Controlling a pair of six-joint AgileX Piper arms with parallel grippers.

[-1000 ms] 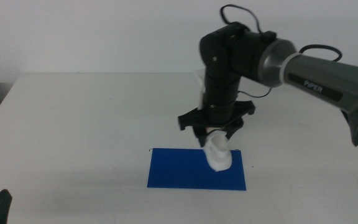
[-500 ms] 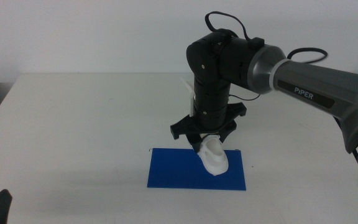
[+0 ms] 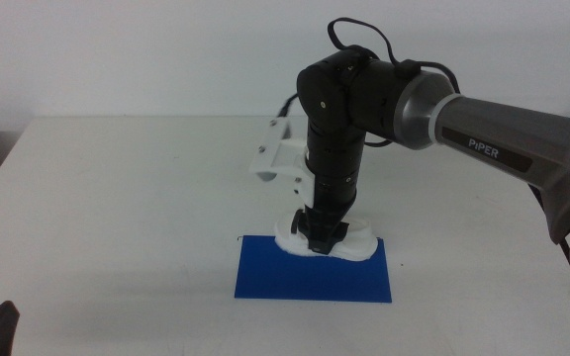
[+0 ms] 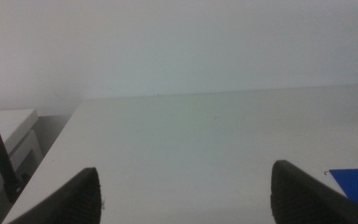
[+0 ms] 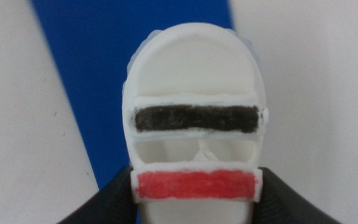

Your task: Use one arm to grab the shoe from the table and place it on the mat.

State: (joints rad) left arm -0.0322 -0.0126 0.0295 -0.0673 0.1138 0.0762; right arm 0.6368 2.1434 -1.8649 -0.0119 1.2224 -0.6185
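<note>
The table point(image 3: 117, 198) spreads around; the mat point(image 3: 285, 277) lies under the right gripper point(image 3: 321, 240), which pinches the shoe point(image 3: 349, 247) across its sides, sole near or on the mat; it looks light, stiff, slippery; the left gripper point(image 4: 185, 193) waits spread.

"PiPER" in white letters, on the arm point(image 3: 503, 148), grey forearm section

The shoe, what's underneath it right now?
The dark-blue mat lies under the shoe, along the mat's far edge. The right end effector is clamped on the shoe and covers its middle, so actual contact with the mat cannot be seen.
</note>
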